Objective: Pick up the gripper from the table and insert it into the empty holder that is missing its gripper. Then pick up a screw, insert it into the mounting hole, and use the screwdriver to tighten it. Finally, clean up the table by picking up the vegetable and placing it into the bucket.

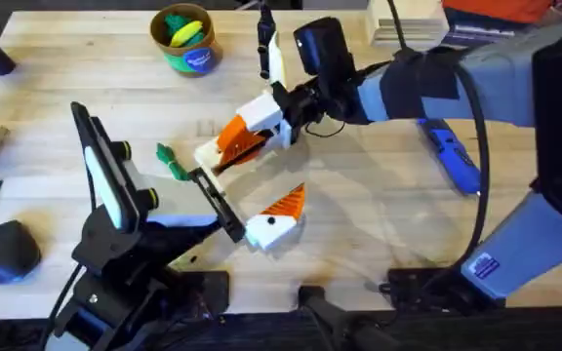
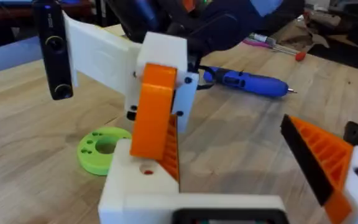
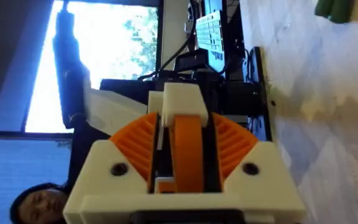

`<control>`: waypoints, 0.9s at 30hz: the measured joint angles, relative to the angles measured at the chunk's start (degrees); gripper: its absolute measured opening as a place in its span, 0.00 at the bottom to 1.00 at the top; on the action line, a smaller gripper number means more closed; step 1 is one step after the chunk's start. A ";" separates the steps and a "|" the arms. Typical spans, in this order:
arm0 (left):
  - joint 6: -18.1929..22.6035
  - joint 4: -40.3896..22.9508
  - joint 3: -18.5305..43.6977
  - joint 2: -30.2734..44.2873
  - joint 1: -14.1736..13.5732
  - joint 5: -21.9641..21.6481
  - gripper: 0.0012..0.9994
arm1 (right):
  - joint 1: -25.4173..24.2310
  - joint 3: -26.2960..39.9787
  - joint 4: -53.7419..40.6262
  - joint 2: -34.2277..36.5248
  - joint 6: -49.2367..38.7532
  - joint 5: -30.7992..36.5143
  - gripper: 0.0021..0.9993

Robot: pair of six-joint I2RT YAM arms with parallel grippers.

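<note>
The right hand (image 1: 247,136), opening around the orange gripper (image 2: 153,112), leaves it seated in the holder (image 2: 135,180) on the wide-open left hand (image 1: 247,219), near the worktop's middle.

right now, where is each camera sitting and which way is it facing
overhead: fixed above the arm bases, looking down and forward; both arms show.
left wrist: on the left arm, looking along the table at the orange gripper seated in the holder; the left hand shows open.
right wrist: on the right arm, rolled sideways; the right hand opens around the orange gripper.
shared: all three show the orange gripper; overhead and left wrist share the screwdriver.
</note>
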 joint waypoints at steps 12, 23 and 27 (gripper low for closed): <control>-0.01 0.00 0.00 -0.01 -0.03 1.38 0.99 | -4.03 0.00 0.61 -0.02 -0.40 0.24 0.99; -0.01 0.02 0.00 0.01 -0.03 1.81 0.99 | -8.21 5.45 0.08 -0.02 -0.88 12.44 0.99; -0.01 0.02 0.00 0.00 -0.03 1.98 0.99 | -11.74 11.58 -4.62 -0.46 -2.49 18.42 0.99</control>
